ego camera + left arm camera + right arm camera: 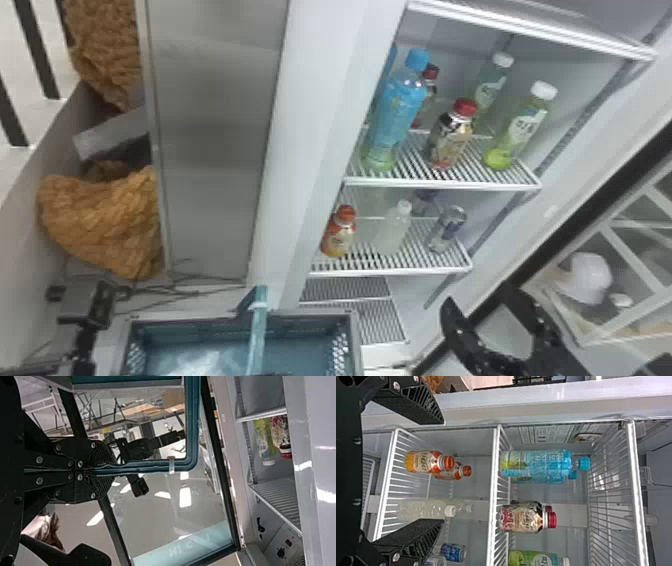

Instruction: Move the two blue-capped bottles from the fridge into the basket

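Note:
On the fridge's upper wire shelf (440, 184) stands a blue-capped bottle (397, 112), with the second blue-capped bottle (390, 62) mostly hidden behind it. The right wrist view shows the front blue-capped bottle (534, 461) and the rear one's cap (573, 475). My right gripper (475, 296) is open at the lower right, in front of the fridge and apart from both. Its spread fingers hold nothing, and this gripper (443, 472) faces the shelves. My left gripper (113, 469) is shut on the teal handle (146, 468) of the basket (352, 332).
Red-capped bottles (451, 135) and white-capped bottles (522, 125) share that shelf. Below are an orange-capped bottle (340, 235), a pale bottle (395, 230) and cans (446, 230). The fridge's side wall (320, 125) borders the shelves; black equipment (87, 320) stands left of the basket.

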`<state>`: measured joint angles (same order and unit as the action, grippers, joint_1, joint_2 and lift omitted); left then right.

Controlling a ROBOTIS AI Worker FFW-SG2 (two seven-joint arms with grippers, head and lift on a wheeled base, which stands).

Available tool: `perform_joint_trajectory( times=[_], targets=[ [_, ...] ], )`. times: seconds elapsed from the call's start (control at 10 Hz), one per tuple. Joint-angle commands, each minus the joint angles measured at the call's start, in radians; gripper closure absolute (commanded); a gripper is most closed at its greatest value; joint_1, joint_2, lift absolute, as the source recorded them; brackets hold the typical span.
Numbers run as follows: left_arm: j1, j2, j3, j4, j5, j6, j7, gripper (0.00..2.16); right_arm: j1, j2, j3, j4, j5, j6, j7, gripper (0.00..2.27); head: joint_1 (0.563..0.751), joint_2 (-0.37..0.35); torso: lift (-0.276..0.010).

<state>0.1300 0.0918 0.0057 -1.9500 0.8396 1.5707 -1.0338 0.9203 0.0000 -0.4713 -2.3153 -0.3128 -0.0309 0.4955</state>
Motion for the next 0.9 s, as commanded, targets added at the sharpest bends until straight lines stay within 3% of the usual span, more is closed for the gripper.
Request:
perform_joint_trajectory(
  times=[0.0,0.6,0.8],
  targets=[
    [0.0,0.0,0.0,0.0,0.0,0.001,0.0,1.14,0.0,0.001,-0.001,0.0,0.006,0.001,0.0,0.13,0.695,-0.35,-0.076],
    [0.005,-0.001,0.002,0.0,0.002,0.001,0.003,1.14,-0.029,0.001,0.001,0.009,0.018,0.001,0.0,0.13,0.695,-0.35,-0.076],
    [0.002,-0.001,-0.002,0.0,0.002,0.001,0.006,1.14,-0.061,0.001,0.001,-0.032,0.072,0.036,-0.012,0.13,0.695,-0.35,-0.076]
  ],
)
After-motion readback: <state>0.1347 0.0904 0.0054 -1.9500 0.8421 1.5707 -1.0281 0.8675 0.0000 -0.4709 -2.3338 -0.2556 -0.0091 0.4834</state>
